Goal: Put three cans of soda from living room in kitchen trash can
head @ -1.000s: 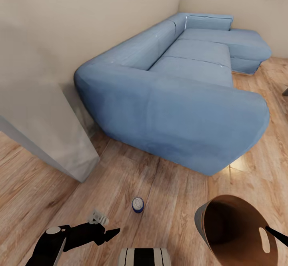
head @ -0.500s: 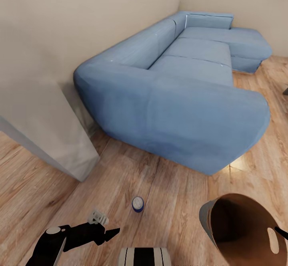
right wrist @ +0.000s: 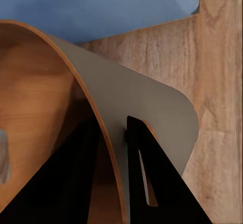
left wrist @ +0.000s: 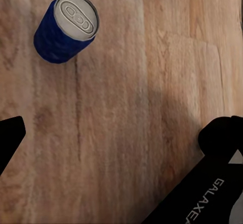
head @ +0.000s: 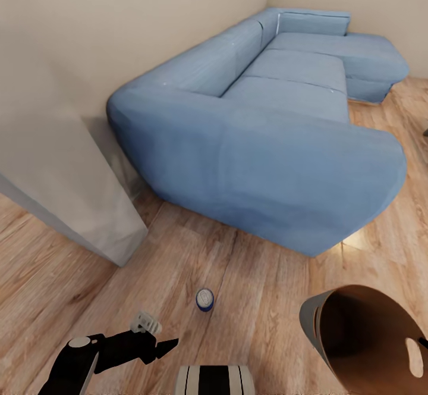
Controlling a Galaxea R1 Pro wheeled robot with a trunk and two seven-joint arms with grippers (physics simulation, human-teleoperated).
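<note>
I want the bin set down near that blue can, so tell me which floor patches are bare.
Bare wood lies between the blue can and the bin held by the right gripper, and also between the can and the sofa base. It is tighter on the can's other side, where the left gripper hovers near the grey wall corner.

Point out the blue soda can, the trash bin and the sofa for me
blue soda can (head: 204, 299): head view, on its silver top.
trash bin (head: 310, 318): head view, on its grey outer wall.
sofa (head: 279, 169): head view, on its near armrest.
</note>
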